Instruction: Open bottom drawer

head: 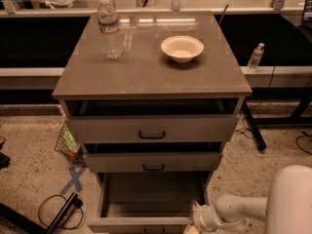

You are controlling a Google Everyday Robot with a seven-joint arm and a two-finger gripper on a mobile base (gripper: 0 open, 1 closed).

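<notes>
While bottom drawer (151, 199) sits pulled out past the bench (146, 77) front edge, gripper (194, 222) is at its front-right corner, grip state can't tell; drawer front runs leftward, parallel to that edge.

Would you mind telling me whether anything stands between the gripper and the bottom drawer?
Nothing visible does. The gripper sits at the front right corner of the bottom drawer, already pulled well out. The black cable on the floor lies off to the drawer's left; the floor ahead of its front is out of view.
</notes>
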